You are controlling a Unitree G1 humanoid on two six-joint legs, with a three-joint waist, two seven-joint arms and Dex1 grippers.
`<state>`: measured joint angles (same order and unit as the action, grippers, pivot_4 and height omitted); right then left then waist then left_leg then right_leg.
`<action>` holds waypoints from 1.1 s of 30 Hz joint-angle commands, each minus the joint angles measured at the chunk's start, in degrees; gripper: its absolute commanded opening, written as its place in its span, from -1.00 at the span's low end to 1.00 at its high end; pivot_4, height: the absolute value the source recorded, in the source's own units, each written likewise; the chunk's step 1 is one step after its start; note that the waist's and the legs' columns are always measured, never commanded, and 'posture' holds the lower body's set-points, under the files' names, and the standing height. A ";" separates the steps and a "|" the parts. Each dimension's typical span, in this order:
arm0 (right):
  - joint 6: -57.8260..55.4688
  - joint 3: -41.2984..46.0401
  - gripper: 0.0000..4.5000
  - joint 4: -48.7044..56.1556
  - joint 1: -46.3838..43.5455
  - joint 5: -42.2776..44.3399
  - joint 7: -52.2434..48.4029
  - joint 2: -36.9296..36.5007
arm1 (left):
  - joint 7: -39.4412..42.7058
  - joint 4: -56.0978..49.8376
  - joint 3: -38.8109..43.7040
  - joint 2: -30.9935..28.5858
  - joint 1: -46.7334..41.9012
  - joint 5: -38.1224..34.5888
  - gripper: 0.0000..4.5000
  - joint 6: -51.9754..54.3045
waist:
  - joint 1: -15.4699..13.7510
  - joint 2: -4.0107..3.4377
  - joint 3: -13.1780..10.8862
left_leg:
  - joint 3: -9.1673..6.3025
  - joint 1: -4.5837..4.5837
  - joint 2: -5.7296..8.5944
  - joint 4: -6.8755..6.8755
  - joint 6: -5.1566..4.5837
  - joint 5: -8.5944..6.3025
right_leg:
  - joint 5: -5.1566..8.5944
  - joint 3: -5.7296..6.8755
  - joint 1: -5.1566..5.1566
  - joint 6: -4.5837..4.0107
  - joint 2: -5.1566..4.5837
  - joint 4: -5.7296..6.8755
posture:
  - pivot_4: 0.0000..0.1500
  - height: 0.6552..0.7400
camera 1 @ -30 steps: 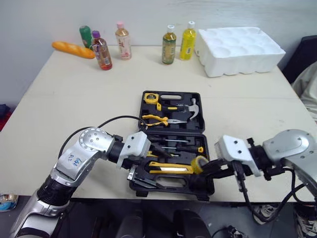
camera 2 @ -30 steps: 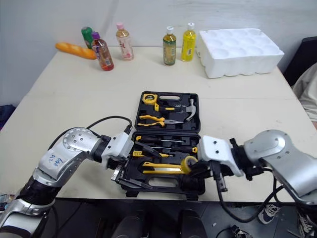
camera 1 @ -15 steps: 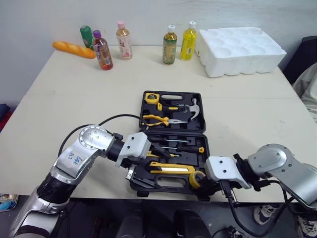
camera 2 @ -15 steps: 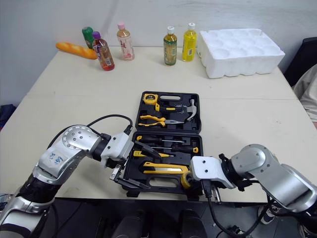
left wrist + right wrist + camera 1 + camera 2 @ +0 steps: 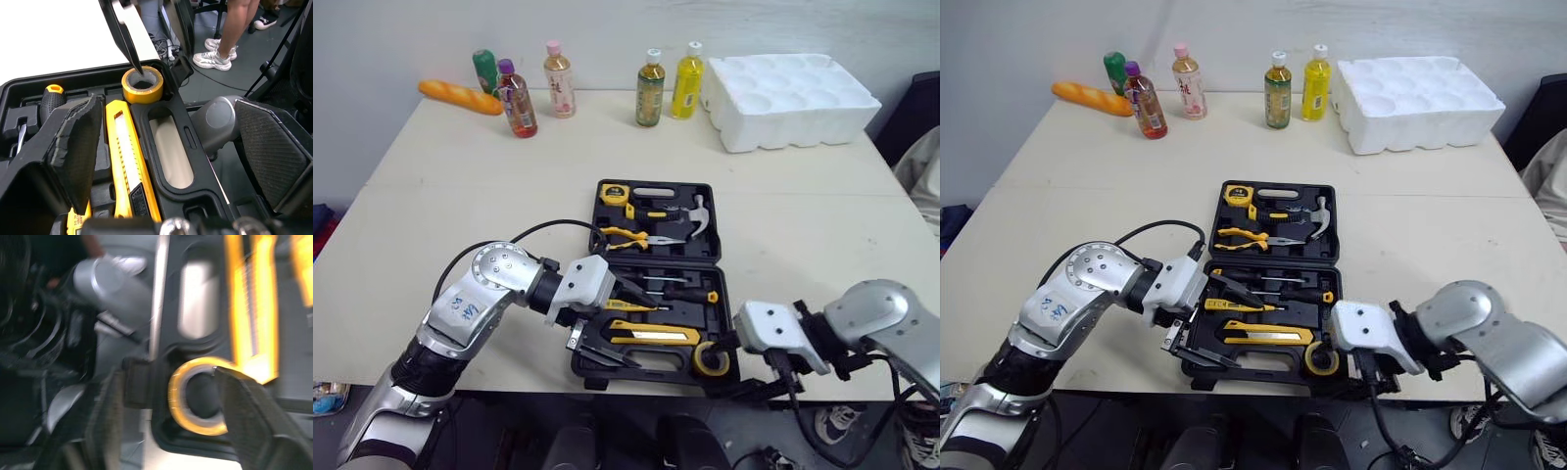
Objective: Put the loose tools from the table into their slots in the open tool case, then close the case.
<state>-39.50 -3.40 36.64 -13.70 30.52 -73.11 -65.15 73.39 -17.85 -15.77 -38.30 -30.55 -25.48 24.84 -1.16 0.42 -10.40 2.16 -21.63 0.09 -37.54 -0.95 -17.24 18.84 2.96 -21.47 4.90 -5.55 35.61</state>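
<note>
The yellow tape roll (image 5: 146, 92) sits in the near right corner of the open tool case (image 5: 656, 261), which lies flat at the middle of the bench's (image 5: 460, 196) front edge. Just beside the roll a yellow utility knife (image 5: 651, 336) lies in its slot, with screwdrivers (image 5: 680, 292) behind it. Pliers (image 5: 631, 235), a hammer (image 5: 695, 211) and a tape measure (image 5: 612, 193) fill the far half.

The right hand (image 5: 726, 364) reaches in low from the right at that corner, fingers apart. One thin tip dips into the roll's hole, and the other hangs outside the case wall, off the bench's edge. Whether the tip presses on the roll, I can't tell.

The left arm bends in from the left. The left hand (image 5: 612, 328) is over the case's near left part, padded fingers spread wide and gripping nothing. Its lower finger is partly lost against the case's black front.

Bottles (image 5: 649, 88) and a bread loaf (image 5: 458, 96) line the far edge, with a white foam tray (image 5: 790, 98) at the far right corner.
</note>
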 commanded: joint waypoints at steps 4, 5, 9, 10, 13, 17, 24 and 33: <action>11.40 3.22 0.00 -3.56 8.54 0.46 3.78 10.97 | 0.38 -0.48 1.62 -0.26 -0.51 -1.49 1.00 0.41 | -0.09 0.11 0.01 | -0.01 0.00 -0.01 0.08 0.01 0.00 | 0.00 0.01 0.00 0.00 0.02 -0.05 | 1.00 0.96; 13.40 2.75 -0.16 -4.30 9.90 -0.61 3.79 12.35 | 0.42 -0.50 1.67 -0.23 -0.50 -1.65 1.00 0.51 | -0.09 0.11 0.01 | 0.01 -0.02 0.00 0.07 0.01 0.01 | 0.00 0.00 -0.02 0.00 0.03 -0.03 | 1.00 0.96; 17.50 1.22 -0.99 -7.00 13.23 -2.45 4.67 16.04 | 0.84 0.46 0.92 -0.50 -0.74 0.02 1.00 -0.93 | -0.08 0.11 0.01 | 0.05 -0.02 0.04 -0.06 -0.01 0.02 | -0.01 -0.01 0.00 0.03 0.02 0.03 | 1.00 0.96; 18.31 1.13 -0.99 -7.68 13.67 -2.51 5.02 17.02 | 0.93 0.82 0.80 -0.49 -0.88 0.37 1.00 -1.30 | 0.00 0.11 0.01 | 0.04 -0.02 0.03 -0.11 -0.02 0.01 | -0.02 -0.02 0.01 0.03 0.02 0.06 | 1.00 0.96; 21.86 0.83 -0.99 -10.86 15.25 -3.76 6.56 20.56 | 1.03 1.42 0.93 -0.26 -1.70 0.30 1.00 -1.13 | 0.06 0.10 0.01 | 0.03 0.01 -0.01 -0.10 -0.01 0.01 | -0.02 -0.03 0.02 0.03 0.05 0.09 | 1.00 0.96; 32.44 -0.63 -0.99 -20.08 19.78 -9.93 6.53 23.52 | 0.98 1.70 1.04 -0.22 -2.30 0.12 1.00 -0.95 | -0.01 0.10 0.01 | 0.04 0.01 0.01 -0.08 0.00 0.01 | -0.01 -0.03 0.01 0.03 0.05 0.09 | 1.00 0.96; 40.27 -1.91 -0.99 -27.25 24.60 -12.80 7.37 23.97 | 1.31 1.90 1.42 -0.99 -2.38 0.20 1.00 -1.11 | -0.05 0.17 0.05 | 0.04 0.30 0.00 -0.05 -0.03 -0.03 | -0.01 -0.04 0.33 0.03 0.04 0.00 | 1.00 0.96; 26.91 0.65 -0.99 -15.86 22.43 0.10 9.01 21.19 | -0.88 1.22 3.34 -1.56 -1.34 -1.14 1.00 1.90 | -0.03 0.27 0.11 | -0.09 0.50 -0.08 -0.05 -0.05 -0.24 | 0.00 0.00 0.63 0.00 0.01 -0.18 | 1.00 0.96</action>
<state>-7.31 -3.74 17.46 7.99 27.54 -64.47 -42.66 73.34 -15.10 -14.83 -39.04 -32.13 -25.55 25.96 -1.19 0.69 -10.29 2.07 -21.21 0.01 -37.59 -1.00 -17.48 18.84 2.96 -20.94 4.90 -5.56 35.44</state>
